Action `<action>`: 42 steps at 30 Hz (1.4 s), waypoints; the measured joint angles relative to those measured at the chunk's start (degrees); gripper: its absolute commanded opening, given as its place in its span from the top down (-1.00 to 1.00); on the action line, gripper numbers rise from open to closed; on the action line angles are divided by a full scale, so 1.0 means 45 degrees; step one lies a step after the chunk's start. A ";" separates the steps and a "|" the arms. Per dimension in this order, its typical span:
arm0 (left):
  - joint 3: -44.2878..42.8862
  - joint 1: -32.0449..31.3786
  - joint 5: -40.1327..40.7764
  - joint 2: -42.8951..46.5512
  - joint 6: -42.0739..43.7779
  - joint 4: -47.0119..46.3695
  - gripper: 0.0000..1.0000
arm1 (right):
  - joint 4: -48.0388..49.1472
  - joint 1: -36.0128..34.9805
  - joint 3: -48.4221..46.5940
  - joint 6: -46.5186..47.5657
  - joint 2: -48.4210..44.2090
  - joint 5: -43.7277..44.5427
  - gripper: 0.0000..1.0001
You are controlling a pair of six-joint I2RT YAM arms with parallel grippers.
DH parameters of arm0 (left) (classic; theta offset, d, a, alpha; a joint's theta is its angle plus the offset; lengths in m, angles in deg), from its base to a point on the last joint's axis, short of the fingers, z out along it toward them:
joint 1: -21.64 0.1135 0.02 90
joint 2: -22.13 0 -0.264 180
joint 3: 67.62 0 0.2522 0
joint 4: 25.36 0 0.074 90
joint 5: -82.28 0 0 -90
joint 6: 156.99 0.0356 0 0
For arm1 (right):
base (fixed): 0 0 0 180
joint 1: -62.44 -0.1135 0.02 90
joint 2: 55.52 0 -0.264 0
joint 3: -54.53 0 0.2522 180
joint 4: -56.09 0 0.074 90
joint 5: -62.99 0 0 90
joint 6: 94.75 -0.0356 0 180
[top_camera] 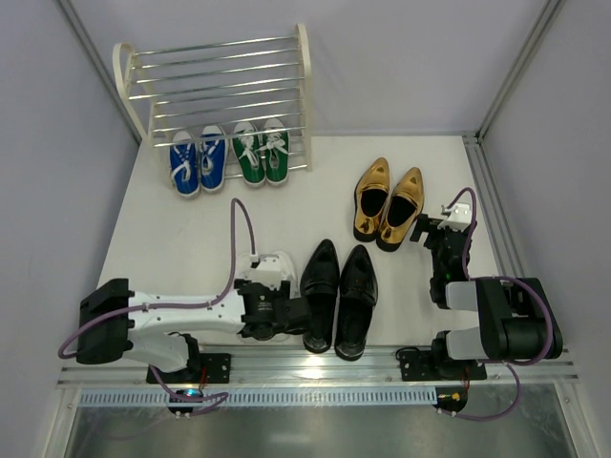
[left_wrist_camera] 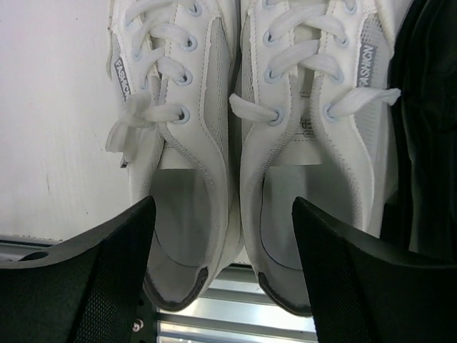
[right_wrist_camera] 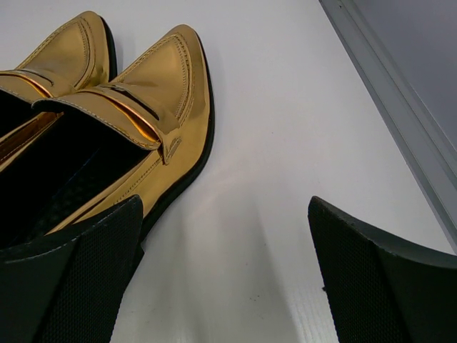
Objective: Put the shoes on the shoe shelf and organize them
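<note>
A pair of white sneakers (top_camera: pixel 277 267) (left_wrist_camera: pixel 214 107) lies near the table's front edge, heels toward me. My left gripper (top_camera: pixel 282 315) (left_wrist_camera: pixel 223 204) hangs over the heels. Its jaws stand wide, one fingertip over each shoe's opening, with bare insole showing between each finger and the inner wall. My right gripper (top_camera: pixel 434 234) (right_wrist_camera: pixel 225 271) is open on the table just right of the gold shoes (top_camera: pixel 389 200) (right_wrist_camera: pixel 143 93), with only tabletop between its fingers. Black loafers (top_camera: pixel 339 296) (left_wrist_camera: pixel 428 107) lie right of the white pair. Blue sneakers (top_camera: pixel 198 160) and green sneakers (top_camera: pixel 261 153) sit on the lowest tier of the shoe shelf (top_camera: pixel 305 67).
A metal rail (top_camera: pixel 325 367) runs along the near edge, right under the white sneakers' heels. Grey walls close in the table on the left, back and right, with a metal strip (right_wrist_camera: pixel 400 107) along the right side.
</note>
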 measured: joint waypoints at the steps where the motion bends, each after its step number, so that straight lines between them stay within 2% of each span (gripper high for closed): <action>1: 0.0257 0.0000 -0.0019 0.0010 0.0000 -0.0223 -0.41 | 0.0000 0.0000 0.0000 0.0000 0.0000 0.0000 -0.95; 2: 0.0593 0.0000 -0.0083 0.0015 0.0029 -0.0573 -0.19 | 0.0000 0.0000 0.0000 0.0000 0.0000 0.0000 -0.95; 6: 0.2093 0.0010 -0.0437 -0.0039 0.0180 -0.2579 0.33 | 0.0000 0.0000 0.0000 0.0000 0.0000 0.0000 -0.95; 7: 0.2234 0.0010 -0.0423 -0.0083 0.0257 -0.2871 0.45 | 0.0000 0.0000 0.0000 0.0000 0.0000 0.0000 -0.95; 8: 0.2283 0.0005 -0.0413 -0.0126 0.0330 -0.3191 0.69 | 0.0000 0.0000 0.0000 0.0000 0.0000 0.0000 -0.95; 10: 0.2215 0.0039 -0.0262 -0.0282 0.0423 -0.3361 0.99 | 0.0000 0.0000 0.0000 0.0000 0.0000 0.0000 -0.95; 16: 0.2050 0.0005 -0.0126 -0.0160 0.0209 -0.3036 1.00 | 0.0000 0.0000 0.0000 0.0000 0.0000 0.0000 -0.95; 19: 0.1909 0.0068 0.0238 0.0393 -0.0039 -0.2089 0.99 | 0.0000 0.0000 0.0000 0.0000 0.0000 0.0000 -0.95; 22: 0.1375 0.0923 0.0913 0.1496 0.0738 -0.1389 1.00 | 0.0000 0.0000 0.0000 0.0000 0.0000 0.0000 -0.95; 25: 0.0631 0.2720 0.1656 0.2735 0.2963 -0.2176 1.00 | 0.0000 0.0000 0.0000 0.0000 0.0000 0.0000 -0.95; 27: 0.0228 0.4221 0.1724 0.3449 0.5090 -0.3458 0.99 | 0.0000 0.0000 0.0000 0.0000 0.0000 0.0000 -0.95; 31: -0.0631 0.8072 0.0243 0.3677 0.8524 -0.5702 1.00 | 0.0000 0.0000 0.0000 0.0000 0.0000 0.0000 -0.95; 34: -0.1763 1.0817 -0.1103 0.2735 1.0214 -0.6552 0.99 | 0.0000 0.0000 0.0000 0.0000 0.0000 0.0000 -0.95; 36: -0.2866 1.2065 -0.2011 0.1666 1.1035 -0.6654 1.00 | 0.0000 0.0000 0.0000 0.0000 0.0000 0.0000 -0.95; 38: -0.4187 1.2866 -0.2866 0.0364 1.1759 -0.6737 1.00 | 0.0000 0.0000 0.0000 0.0000 0.0000 0.0000 -0.95; 41: -0.6266 1.3333 -0.3973 -0.1365 1.2735 -0.6834 1.00 | 0.0000 0.0000 0.0000 0.0000 0.0000 0.0000 -0.95; 42: -0.6441 1.3430 -0.4085 -0.1773 1.2789 -0.6849 1.00 | 0.0000 0.0000 0.0000 0.0000 0.0000 0.0000 -0.95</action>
